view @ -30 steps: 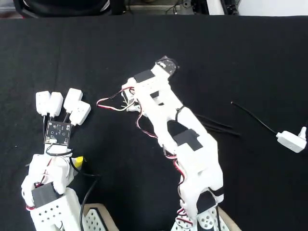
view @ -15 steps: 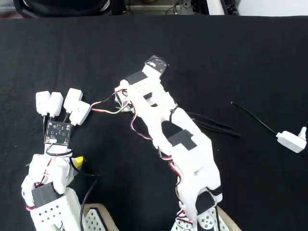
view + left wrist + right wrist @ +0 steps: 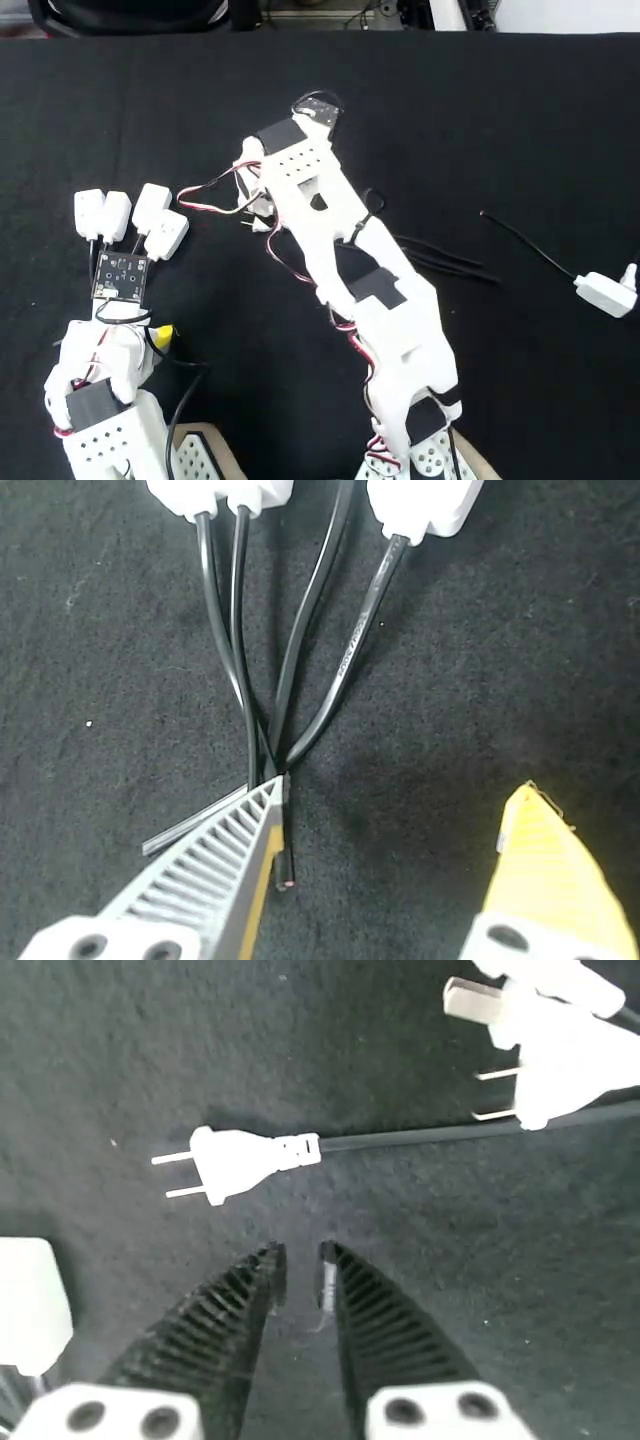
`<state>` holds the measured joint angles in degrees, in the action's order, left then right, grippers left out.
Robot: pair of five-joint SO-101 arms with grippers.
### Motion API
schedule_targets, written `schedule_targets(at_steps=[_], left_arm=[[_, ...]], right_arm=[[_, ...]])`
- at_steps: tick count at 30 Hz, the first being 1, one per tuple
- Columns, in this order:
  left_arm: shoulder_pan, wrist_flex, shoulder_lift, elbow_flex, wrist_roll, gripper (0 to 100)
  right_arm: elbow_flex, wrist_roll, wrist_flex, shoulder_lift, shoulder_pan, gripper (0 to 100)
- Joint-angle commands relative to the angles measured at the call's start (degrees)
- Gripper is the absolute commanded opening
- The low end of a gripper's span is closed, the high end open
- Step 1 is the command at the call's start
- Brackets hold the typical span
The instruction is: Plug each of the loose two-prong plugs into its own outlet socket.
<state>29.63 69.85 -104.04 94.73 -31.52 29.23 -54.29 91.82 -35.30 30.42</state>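
The right hand [image 3: 300,1260] hangs over the middle of the black tabletop [image 3: 500,120], its dark fingers drawn close with a narrow gap between them, pinching nothing. Just beyond its tips a white two-prong plug [image 3: 245,1155] lies flat, with its black cord [image 3: 420,1138] trailing off the back of the body. Three more plugs [image 3: 560,1050] lie near it, and an outlet socket with a plug [image 3: 603,292] at it sits well apart at the right edge of the tabletop.

Four other white outlet sockets [image 3: 165,238] cluster at the left. The left hand [image 3: 403,783] rests just near of them, fingers spread wide. The socket cords [image 3: 270,680] converge at its grey finger, but nothing is held.

The plug looks light and rigid, a smooth moulded shell that could slip or swivel under a loose pinch. The best hold is probably across the flat sides of the body, behind the prongs and ahead of the ribbed strain relief. The prongs are thin and should be left free. The cord is limp, and its drag may turn the plug when it is lifted. The sockets also look light, so the left hand may need to brace one while the plug is pushed in.
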Motion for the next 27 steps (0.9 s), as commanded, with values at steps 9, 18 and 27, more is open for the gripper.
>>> schedule_targets(at_steps=[9, 18, 27], left_arm=[[0.57, 0.35, -0.35, -0.48, -0.09, 33], [0.57, 0.35, -0.35, -0.48, -0.09, 33], [0.57, 0.35, -0.35, -0.48, 0.00, 33]], right_arm=[[0.22, -16.88, -10.73, -5.14, -1.32, 40.9], [-2.15, -23.91, -18.73, -5.85, 1.41, 34.4], [-3.30, -25.76, -22.59, -11.12, 1.41, 32.8]])
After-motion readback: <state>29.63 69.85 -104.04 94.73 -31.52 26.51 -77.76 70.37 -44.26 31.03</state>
